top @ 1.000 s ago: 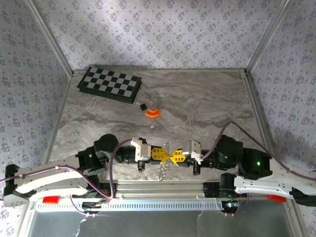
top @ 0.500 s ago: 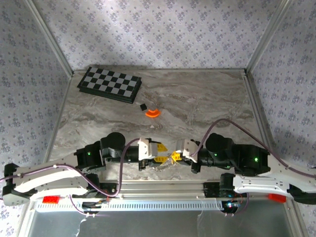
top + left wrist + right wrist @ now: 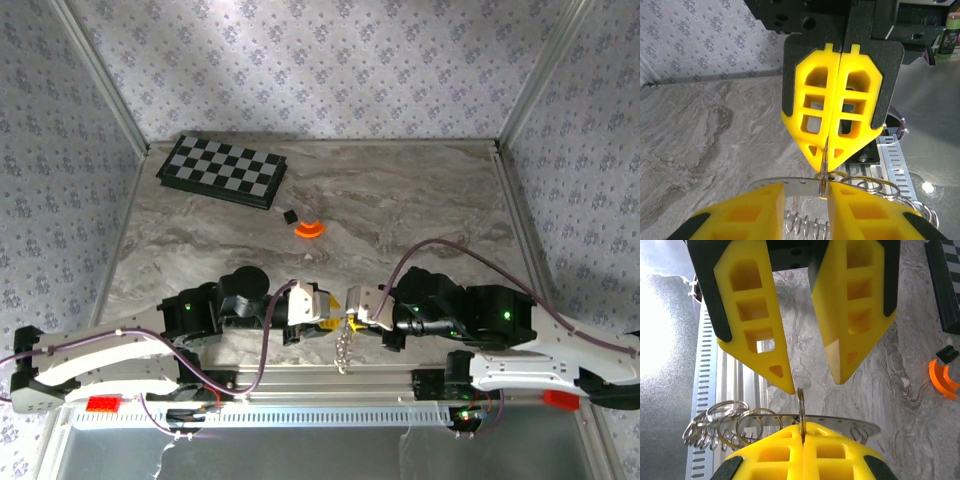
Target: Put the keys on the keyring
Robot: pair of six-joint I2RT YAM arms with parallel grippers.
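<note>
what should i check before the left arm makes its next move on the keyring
1. Right gripper shut on the keyring: ok, one ring is pinched edge-on at its tips.
2. Left gripper open: ok, its jaws stand apart.
3. Pinched ring lined up with the gap in the left gripper: ok in the right wrist view.
4. Key held or in place: cannot tell.
5. Orange disc and black cube away from both grippers: ok.
</note>
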